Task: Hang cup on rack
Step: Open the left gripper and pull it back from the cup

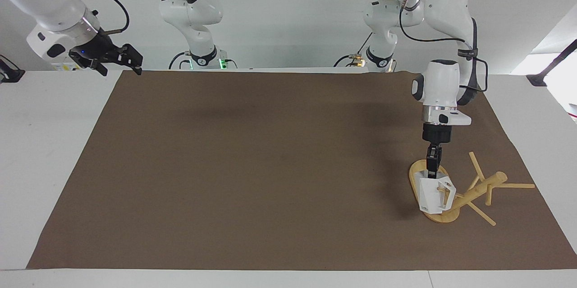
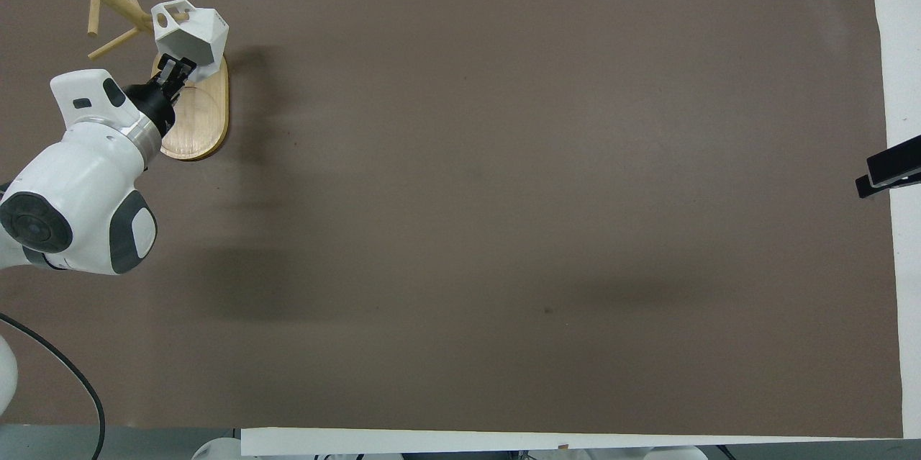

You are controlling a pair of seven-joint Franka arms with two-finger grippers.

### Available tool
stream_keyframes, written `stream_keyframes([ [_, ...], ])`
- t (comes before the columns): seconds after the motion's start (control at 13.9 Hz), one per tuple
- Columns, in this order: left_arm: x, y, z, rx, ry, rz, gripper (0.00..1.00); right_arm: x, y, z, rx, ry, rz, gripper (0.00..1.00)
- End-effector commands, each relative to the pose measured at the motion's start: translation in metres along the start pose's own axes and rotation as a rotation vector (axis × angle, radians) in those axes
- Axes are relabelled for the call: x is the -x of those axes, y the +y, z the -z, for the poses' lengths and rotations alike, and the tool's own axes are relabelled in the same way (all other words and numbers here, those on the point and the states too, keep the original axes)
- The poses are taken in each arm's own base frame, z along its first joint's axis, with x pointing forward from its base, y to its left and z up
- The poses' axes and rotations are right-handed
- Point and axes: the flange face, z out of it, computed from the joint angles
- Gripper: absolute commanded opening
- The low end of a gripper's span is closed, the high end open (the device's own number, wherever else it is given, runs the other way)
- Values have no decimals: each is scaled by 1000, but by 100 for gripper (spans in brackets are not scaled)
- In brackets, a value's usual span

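1. The left gripper is over the rack's base, fingers clamped together on the rim of the cup, and the cup hangs below it, clear of the mat.
2. The cup is at the left arm's end of the table, right against the rack, its handle turned toward the post.
3. In the overhead view a peg shows through the handle's opening, so I judge the threading is under way, not finished.
4. To do this well: slide the cup along the peg's own line toward the post, so the loop seats deep instead of catching on the tip.
5. Keep the cup's tilt steady; a twist at the wrist would jam the squarish loop against the thin peg.
6. The rack looks light and its post stands upright on the base. Push gently, or the whole tree may tip or skid.
7. Let go only once the handle bears on the peg, then back off without snagging the rim.
8. The right gripper waits over the table's edge at the right arm's end, fingers apart, holding nothing.
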Motion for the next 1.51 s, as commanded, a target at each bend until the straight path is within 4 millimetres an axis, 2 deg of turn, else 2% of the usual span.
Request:
stream_keyframes([
  [0.0, -6, 1, -2, 3, 5, 9, 0, 10, 7, 11, 14, 24, -35, 100],
  [0.07, -5, 2, -2, -6, 0, 10, 11, 11, 8, 6, 12, 14, -35, 100],
  [0.14, -4, 0, -3, -27, -9, 9, 27, 12, 9, 3, 9, 8, -37, 100],
  [0.29, -2, 1, -2, -33, -14, 9, 40, 13, 9, 3, 10, 7, -36, 100],
  [0.36, -1, 2, -1, -35, -16, 10, 44, 13, 9, 4, 11, 10, -37, 100],
  [0.57, -6, 10, 21, -88, -25, 5, 53, 13, 18, 4, 7, 14, -54, 100],
  [0.65, -7, 18, 32, -132, -40, -5, 61, 14, 19, 4, 6, 11, -54, 100],
  [0.72, -6, 25, 44, -191, -61, -14, 75, 14, 19, 4, 6, 11, -54, 100],
  [0.86, -9, 34, 69, -277, -82, -21, 96, 14, 18, 3, 5, 8, -49, 100],
  [0.93, -6, 41, 82, -327, -102, -35, 99, 14, 18, 3, 6, 6, -48, 100],
  [1.08, -16, 52, 100, -444, -140, -63, 99, 14, 19, 3, 6, 6, -49, 100],
  [1.22, -29, 71, 116, -539, -220, -150, 99, 14, 19, 3, 6, 6, -49, 100],
  [1.29, -39, 87, 130, -539, -314, -200, 99, 15, 24, 3, 2, 6, -58, 100],
  [1.44, -74, 98, 156, -529, -484, -321, 100, 17, 24, 2, 2, -1, -61, 100],
])
